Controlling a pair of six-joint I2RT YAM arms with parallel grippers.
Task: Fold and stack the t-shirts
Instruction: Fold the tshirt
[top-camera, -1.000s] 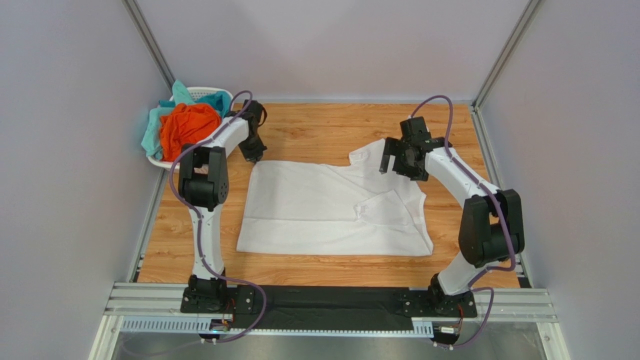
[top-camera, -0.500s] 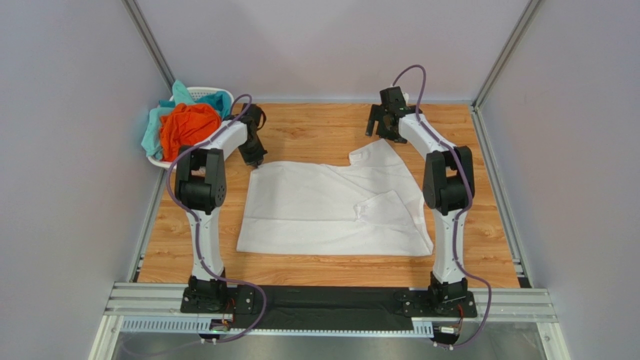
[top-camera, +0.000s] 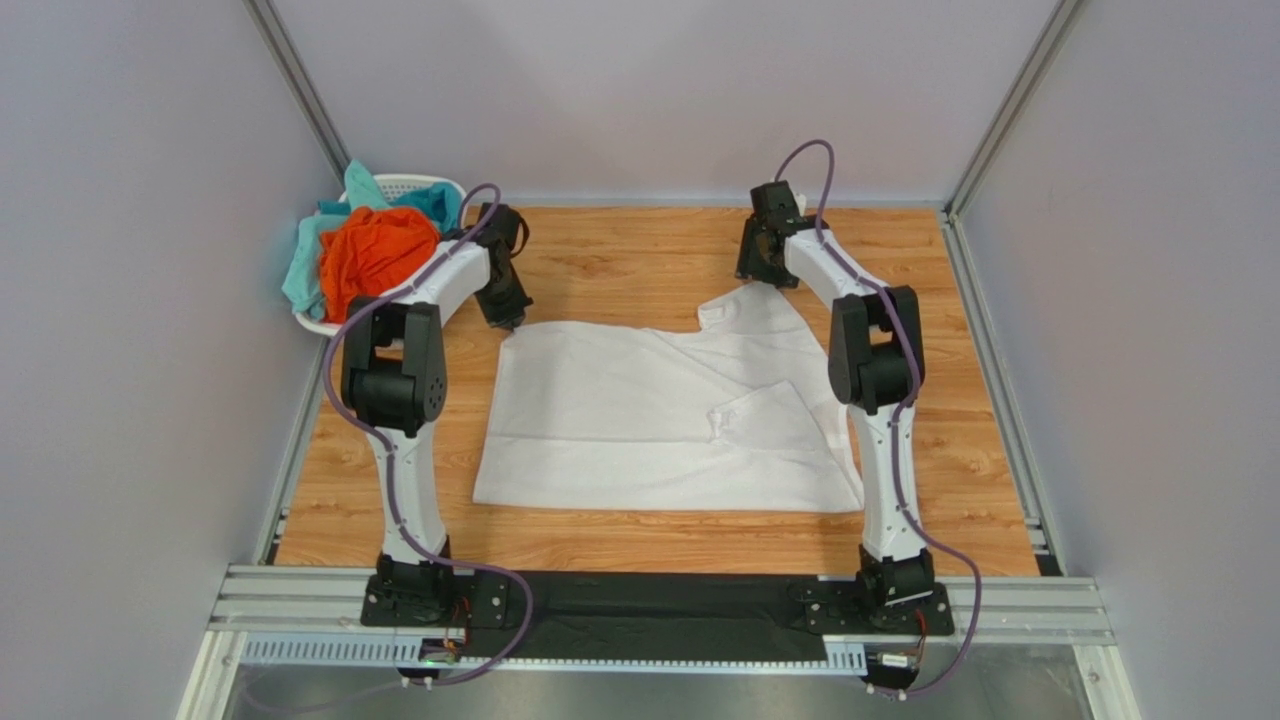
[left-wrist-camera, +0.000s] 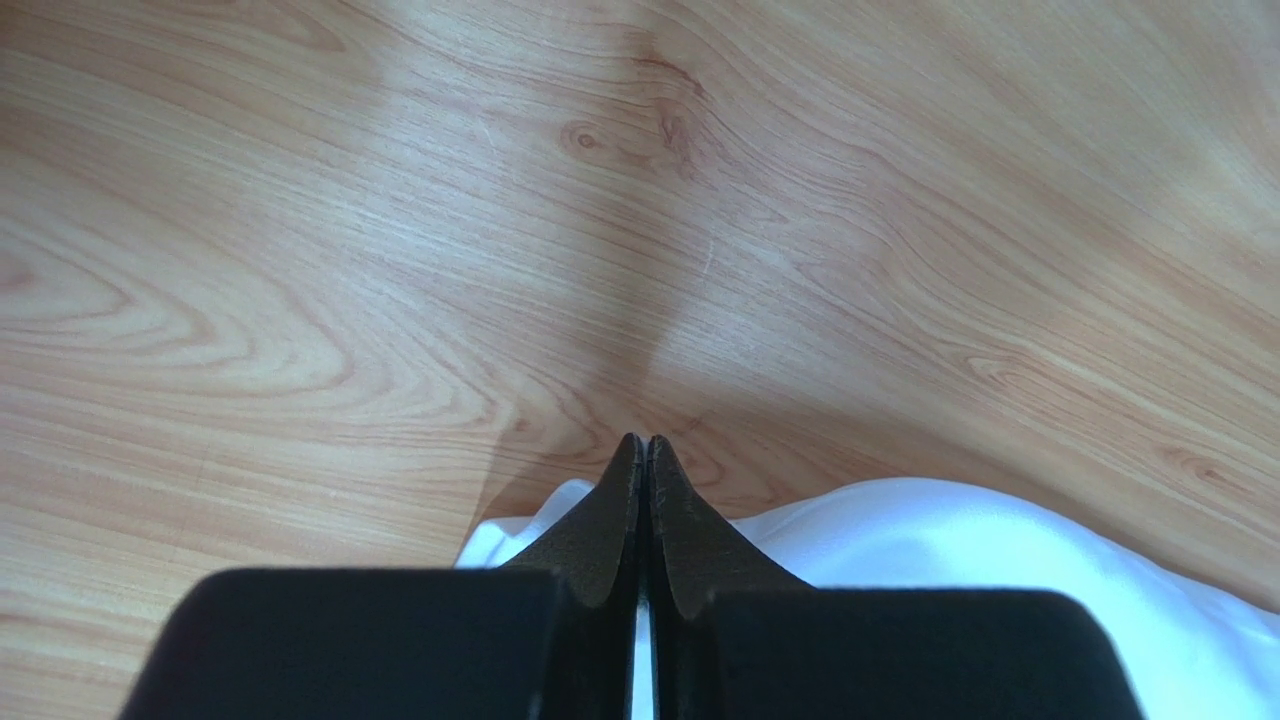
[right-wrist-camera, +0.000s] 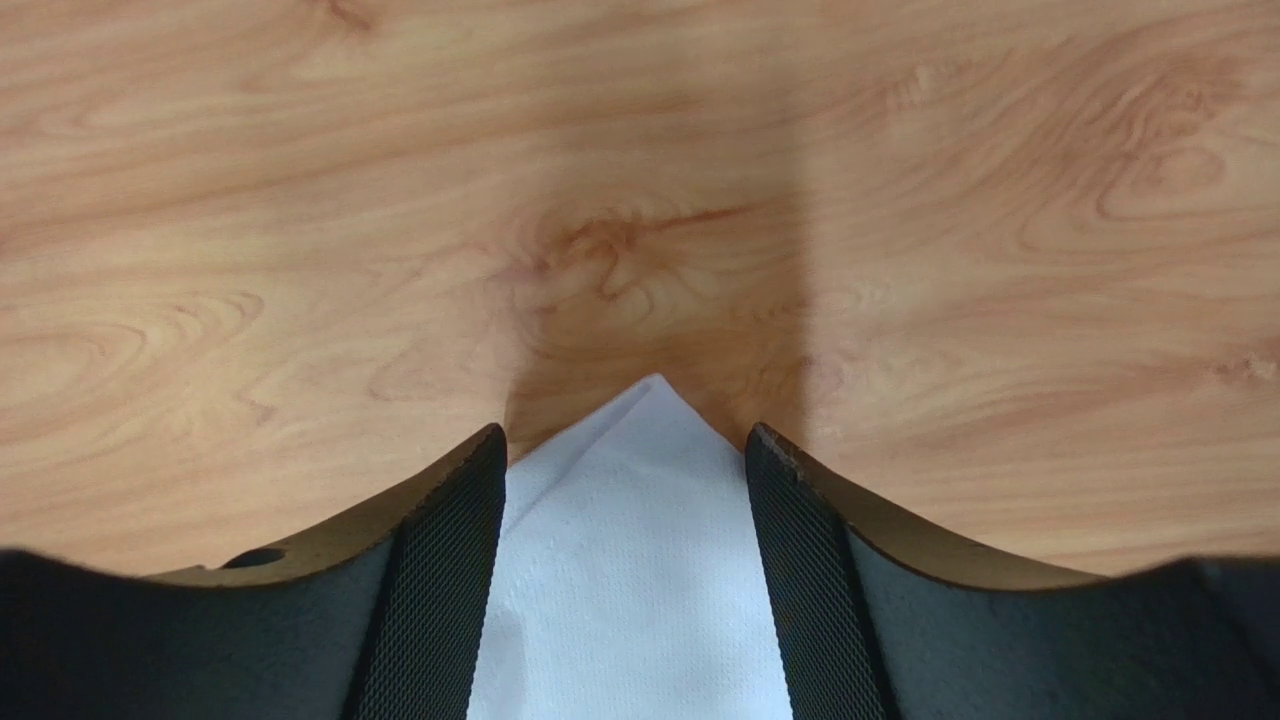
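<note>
right tool (right-wrist-camera: 627, 443) jaws apart | white t-shirt (right-wrist-camera: 631, 600) corner between them | wooden table (right-wrist-camera: 601, 150) beneath

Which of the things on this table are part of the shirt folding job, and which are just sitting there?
Part of the job:
- white t-shirt, spread flat; left gripper shut on one far corner, right gripper open around the other
- orange t-shirt and teal t-shirt, heaped together

Just there:
- white basket holding that heap
- wooden table
</note>
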